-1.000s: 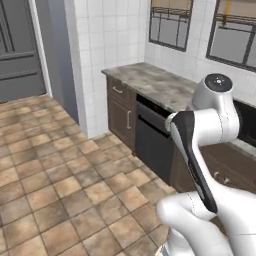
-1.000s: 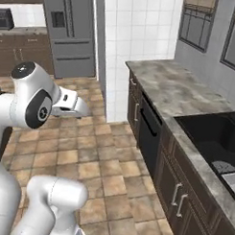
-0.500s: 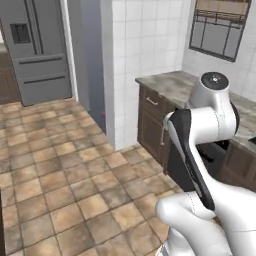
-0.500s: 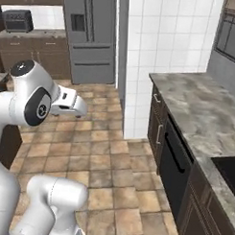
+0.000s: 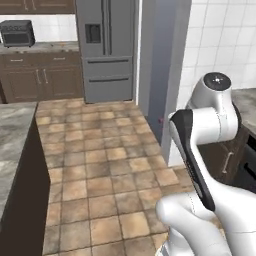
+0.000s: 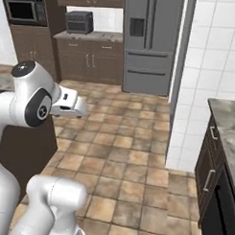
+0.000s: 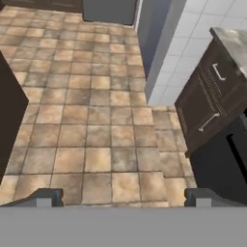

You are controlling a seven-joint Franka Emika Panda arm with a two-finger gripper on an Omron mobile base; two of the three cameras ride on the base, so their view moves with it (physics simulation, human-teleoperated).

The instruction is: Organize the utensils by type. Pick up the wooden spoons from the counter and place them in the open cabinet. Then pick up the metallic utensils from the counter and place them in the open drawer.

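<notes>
Left base view: the white arm [image 5: 200, 150] rises from the lower right, its dark-jointed elbow folded up in front of a white tiled wall [image 5: 215, 45]. Behind it, at the right edge, a strip of the counter [image 5: 246, 102], grey-and-tan veined stone, sits over dark brown base cabinets [image 5: 227, 157] with a silver bar handle. Across the terracotta tile floor [image 5: 95, 165] stands a grey fridge [image 5: 107, 47]; left of it a far run of brown cabinets carries a dark toaster oven [image 5: 17, 33]. A second stone-topped unit [image 5: 12, 145] fills the left edge. No spoons can be made out on the visible strip of counter.

Right base view: the arm comes up from the lower left, with the hand [image 6: 67, 104] pointing right over the floor. The counter [image 6: 227, 123] shows at the right edge above dark cabinet fronts. The fridge [image 6: 150, 41] stands at the back; left of it are a built-in microwave [image 6: 25, 9] and the toaster oven [image 6: 78, 22] on the far worktop.

Hand view: the gripper [image 7: 123, 198] looks down on floor tiles; the two dark fingertips [image 7: 46, 198] stand at opposite sides of the bottom edge, jaws spread wide with nothing between them. A corner of the counter [image 7: 234, 41] shows at the upper right, with dark drawer fronts and silver handles below it, beside the tiled wall
</notes>
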